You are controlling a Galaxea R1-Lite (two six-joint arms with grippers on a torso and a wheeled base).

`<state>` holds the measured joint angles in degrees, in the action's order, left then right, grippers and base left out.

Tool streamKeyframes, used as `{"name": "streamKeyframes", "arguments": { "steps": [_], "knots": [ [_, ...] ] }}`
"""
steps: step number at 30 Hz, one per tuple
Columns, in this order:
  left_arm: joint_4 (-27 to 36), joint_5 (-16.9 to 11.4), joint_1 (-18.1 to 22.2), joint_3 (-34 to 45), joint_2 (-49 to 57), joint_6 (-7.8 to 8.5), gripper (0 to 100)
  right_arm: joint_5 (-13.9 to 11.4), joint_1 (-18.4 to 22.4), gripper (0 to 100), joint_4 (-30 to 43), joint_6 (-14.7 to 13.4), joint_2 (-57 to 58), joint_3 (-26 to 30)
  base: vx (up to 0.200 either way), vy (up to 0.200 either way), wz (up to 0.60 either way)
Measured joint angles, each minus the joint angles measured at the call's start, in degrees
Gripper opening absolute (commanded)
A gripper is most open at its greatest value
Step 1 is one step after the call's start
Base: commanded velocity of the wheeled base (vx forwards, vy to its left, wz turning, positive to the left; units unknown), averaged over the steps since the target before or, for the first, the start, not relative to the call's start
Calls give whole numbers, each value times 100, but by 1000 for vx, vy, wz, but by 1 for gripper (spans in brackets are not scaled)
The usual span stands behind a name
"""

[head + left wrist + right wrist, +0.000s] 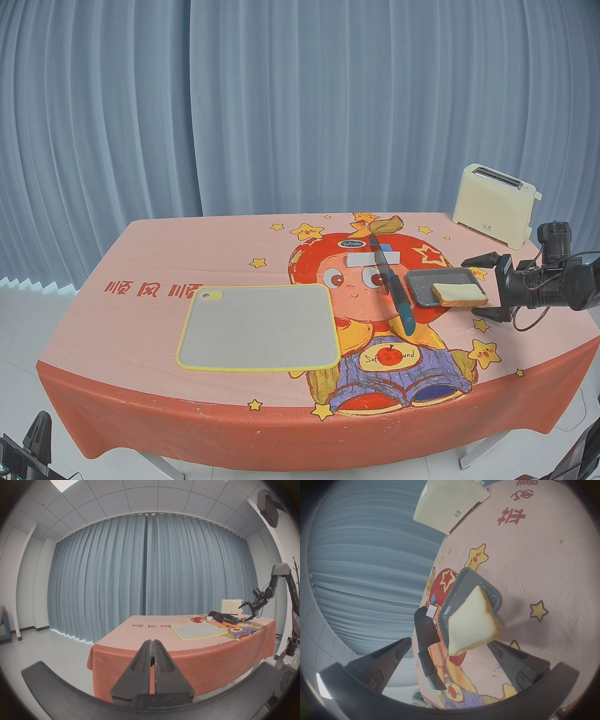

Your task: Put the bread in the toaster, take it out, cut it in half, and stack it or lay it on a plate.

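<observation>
A slice of bread (460,294) (472,621) lies on a dark grey plate (431,280) (455,597) at the table's right side, overhanging its near right corner. My right gripper (489,286) (450,658) hovers just right of the bread, open, with a finger on either side of the slice in the right wrist view. The cream toaster (495,205) (450,502) stands at the far right corner. A knife (392,284) (426,642) with a blue handle lies left of the plate. My left gripper (152,670) is shut, low and well off the table's left end.
A grey cutting board (260,326) (198,630) with a yellow rim lies at the middle left of the pink tablecloth (150,275). A white card (369,258) lies under the knife blade. A blue curtain hangs behind the table.
</observation>
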<state>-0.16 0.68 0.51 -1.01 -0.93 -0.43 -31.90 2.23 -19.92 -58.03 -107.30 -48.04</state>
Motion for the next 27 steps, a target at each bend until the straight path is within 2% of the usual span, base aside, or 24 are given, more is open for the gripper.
{"name": "streamKeyframes", "arguments": {
  "steps": [8, 11, 12, 27],
  "knots": [
    [0, -2, 0, 0, 0, 0, 0, 0, 41, 100, -2, -33, -199, -149, 0, 0, 0],
    [0, -2, 0, 0, 0, 0, 0, 2, 51, 100, 0, -189, -240, -197, 0, 0, 0],
    [0, 0, 0, 0, 0, 0, 0, 0, 52, 0, 0, -260, -257, -236, 0, 0, 0],
    [0, -2, 0, 0, 0, 0, 0, 18, 30, 0, 5, -333, -439, -335, 0, 0, 0]
  ]
}}
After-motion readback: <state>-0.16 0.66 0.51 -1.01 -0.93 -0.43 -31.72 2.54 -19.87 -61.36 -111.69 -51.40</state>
